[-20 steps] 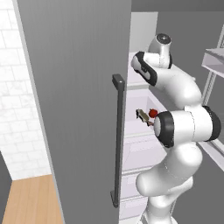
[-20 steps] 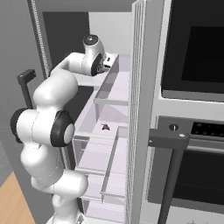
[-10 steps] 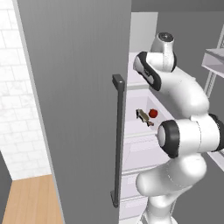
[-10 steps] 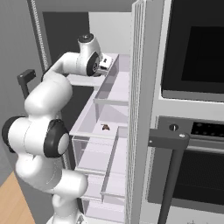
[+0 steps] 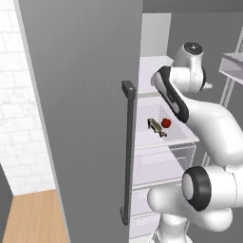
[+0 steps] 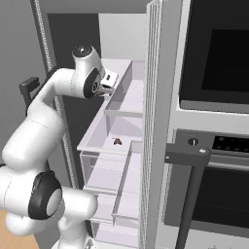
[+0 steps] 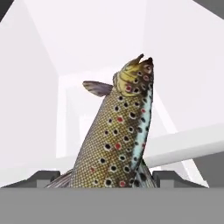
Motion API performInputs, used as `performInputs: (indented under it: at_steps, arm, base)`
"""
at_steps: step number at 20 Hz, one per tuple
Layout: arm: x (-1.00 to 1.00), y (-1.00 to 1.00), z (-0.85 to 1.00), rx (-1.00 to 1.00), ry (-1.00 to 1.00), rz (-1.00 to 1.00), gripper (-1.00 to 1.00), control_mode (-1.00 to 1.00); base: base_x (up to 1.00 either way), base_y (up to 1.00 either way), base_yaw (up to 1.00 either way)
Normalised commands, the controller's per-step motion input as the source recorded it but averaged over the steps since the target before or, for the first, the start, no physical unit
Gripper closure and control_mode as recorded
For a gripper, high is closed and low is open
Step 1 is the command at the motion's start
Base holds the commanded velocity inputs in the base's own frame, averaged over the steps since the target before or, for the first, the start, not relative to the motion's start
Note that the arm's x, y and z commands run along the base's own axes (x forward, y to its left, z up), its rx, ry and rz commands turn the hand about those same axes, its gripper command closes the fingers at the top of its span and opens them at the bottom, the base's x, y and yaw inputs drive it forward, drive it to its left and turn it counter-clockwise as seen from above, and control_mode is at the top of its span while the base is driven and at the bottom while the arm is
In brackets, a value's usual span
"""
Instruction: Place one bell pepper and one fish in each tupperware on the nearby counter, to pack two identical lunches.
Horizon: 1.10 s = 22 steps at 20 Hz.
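One fish [image 7: 118, 131] sits clamped around its middle in our tool [image 7: 109, 179] up inside the fridge, and we judge that its long body could swing, slip out, or clip the shelf [image 6: 108, 127] on withdrawal.

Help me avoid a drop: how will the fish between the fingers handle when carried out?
The fish seems stiff: it stands straight out from the gripper without drooping. Its smooth, tapering body could probably slip. With much of its length beyond the fingers, it may pivot on a fast swing.
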Motion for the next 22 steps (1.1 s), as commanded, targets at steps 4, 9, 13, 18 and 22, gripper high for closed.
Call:
performInputs:
  at_steps: [4,9,13,18,22]
  arm:
    - [-1.0,0.0,0.0,0.0,0.04,0.0,1.0,-1.0]
    - [-1.0,0.1,-0.24,-0.02,0.01,0.0,1.0,-1.0]
    - [-1.0,0.26,-0.24,-0.08,0.0,0.02,1.0,-1.0]
    - [-1.0,0.26,-0.34,-0.09,0.0,0.04,1.0,-1.0]
    - [-0.5,0.03,-0.08,-0.02,0.0,0.01,1.0,1.0]
  base:
    - [0.0,0.0,0.0]
    - [0.0,0.0,0.0]
    - [0.0,0.0,0.0]
    - [0.0,0.0,0.0]
    - [-0.5,0.0,0.0]
